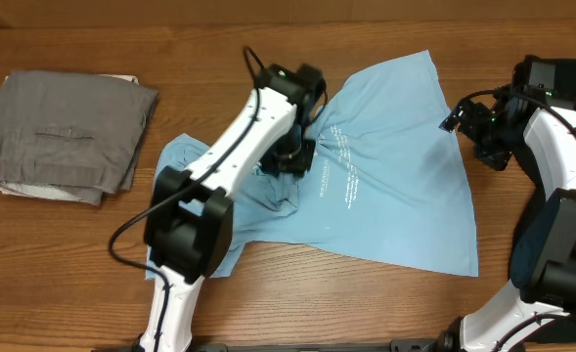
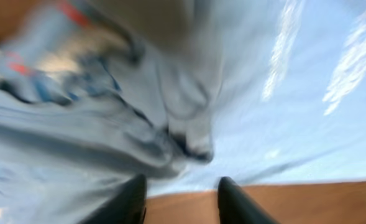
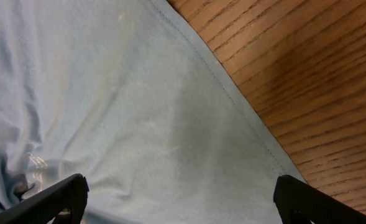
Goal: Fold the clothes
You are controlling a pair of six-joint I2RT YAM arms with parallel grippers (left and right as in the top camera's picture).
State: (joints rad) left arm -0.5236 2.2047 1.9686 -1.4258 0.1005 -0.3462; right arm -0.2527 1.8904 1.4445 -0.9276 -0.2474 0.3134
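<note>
1. T-shirt (image 1: pixel 405 196), light blue, lies mid-table (image 1: pixel 63 284), rumpled rather than flat. Its right half is fanned out with the small white lettering (image 1: pixel 344 166) facing up, and its left half is bunched under the left arm.
2. The left gripper (image 2: pixel 181 190) is down over that bunched middle. Its wrist view is blurred, but the fingers stand apart with bare wood between them and a knot of cloth lies just beyond the tips, so it reads as released and holding nothing.
3. The right gripper (image 3: pixel 181 193) hovers at the shirt's right edge with its fingers spread wide and empty, above smooth fabric. The stitched hem (image 3: pixel 232 99) runs diagonally toward the wood.
4. The step in hand looks like flattening, since no fold is visible yet.
5. To do it well, pinch one layer at an outer edge, such as the hem or a sleeve, rather than the central knot, where several layers would come up together.
6. The right side could anchor or grip the hem while the left draws the bunched part outward, low over the wood, so the wrinkles run out instead of piling up.
7. Keep the pull away from the folded grey garment (image 1: pixel 67 137) at the table's left.
</note>
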